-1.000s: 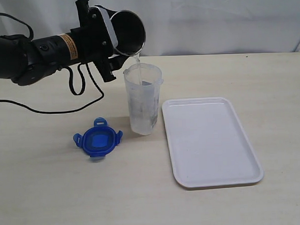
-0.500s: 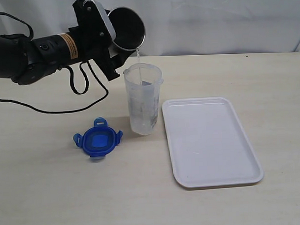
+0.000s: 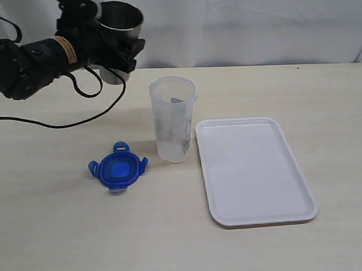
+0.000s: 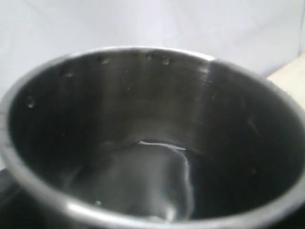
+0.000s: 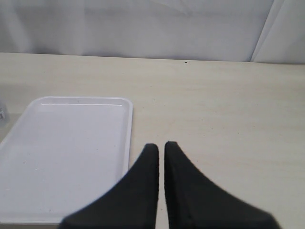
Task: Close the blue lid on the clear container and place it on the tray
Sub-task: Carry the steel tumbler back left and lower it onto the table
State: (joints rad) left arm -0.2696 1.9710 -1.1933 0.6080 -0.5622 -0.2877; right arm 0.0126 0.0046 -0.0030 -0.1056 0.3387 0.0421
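Gripping steel tumbler (image 3: 120, 21) upright in left tool (image 3: 111, 47), aside from tall translucent canister (image 3: 173, 121), likely freeing mouth for blue four-flap lid (image 3: 118, 170). Holding right tool (image 5: 160, 157) narrow, empty, near white rectangular tray (image 3: 256, 168).

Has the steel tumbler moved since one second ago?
Yes. The steel tumbler moved left, away from above the clear container, and turned from tilted to nearly upright; the container stayed put.

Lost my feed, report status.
Left claw shut on tumbler, raised. Right claw shut, empty. Lid off, on table near container. Nothing blocking.
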